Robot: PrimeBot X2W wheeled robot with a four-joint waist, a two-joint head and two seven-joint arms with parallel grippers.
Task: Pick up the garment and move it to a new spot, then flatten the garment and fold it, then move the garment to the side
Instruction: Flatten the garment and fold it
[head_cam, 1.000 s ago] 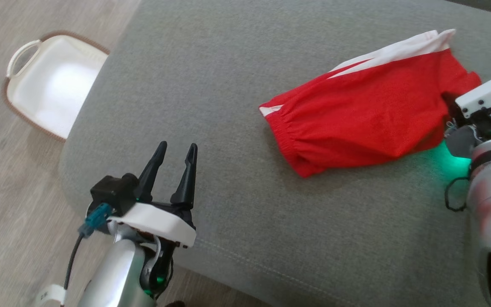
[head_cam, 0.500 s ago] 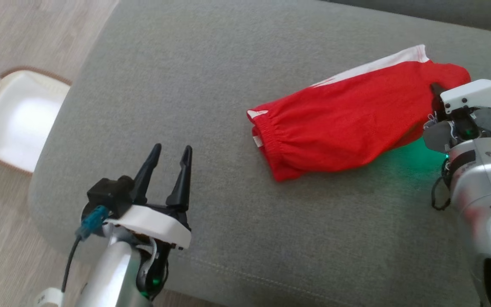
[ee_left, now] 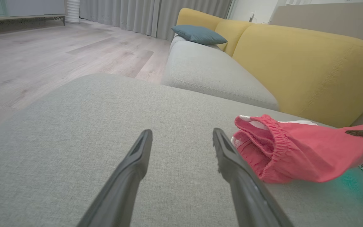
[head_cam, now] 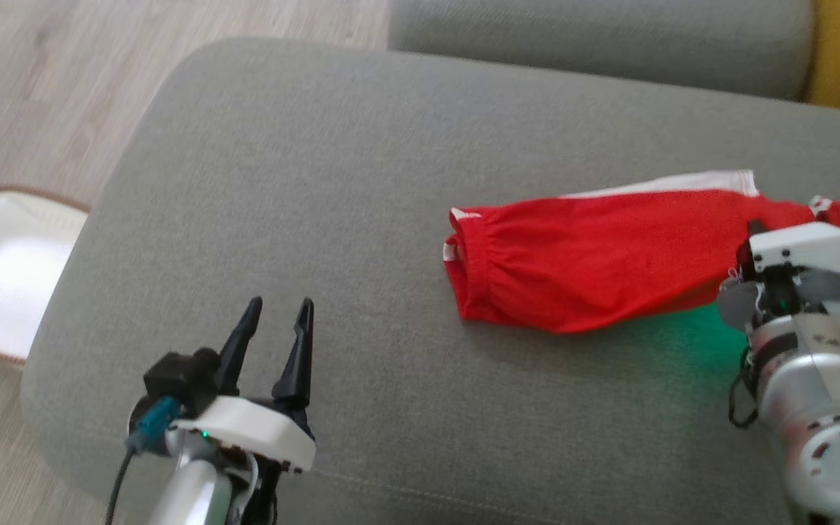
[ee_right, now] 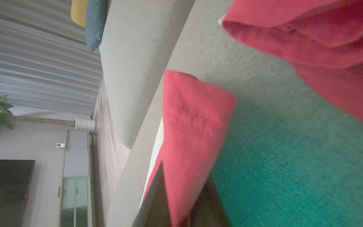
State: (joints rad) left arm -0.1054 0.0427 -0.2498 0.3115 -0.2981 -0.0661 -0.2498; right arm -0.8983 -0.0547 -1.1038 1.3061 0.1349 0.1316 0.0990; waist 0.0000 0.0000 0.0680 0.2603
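While the garment (head_cam: 595,270) lies on the grey cushion (head_cam: 318,182) in the head view, its long axis runs left to right, with the waistband end toward the left tool (head_cam: 279,305) and the far end at the right tool (head_cam: 755,233). Right arm is the nearer: its tool sits at that far end, clenched on red cloth. Left tool is well apart, down-left of the waistband, fingers spread, holding nothing. Left wrist view: spread fingers point over bare cushion; garment lies off to the right, elastic waistband nearest. Right wrist view: a hemmed red fold rises from between the two dark fingers, pinched there; more red cloth lies close by. Judgement: the coming carry hangs on the right tool alone.
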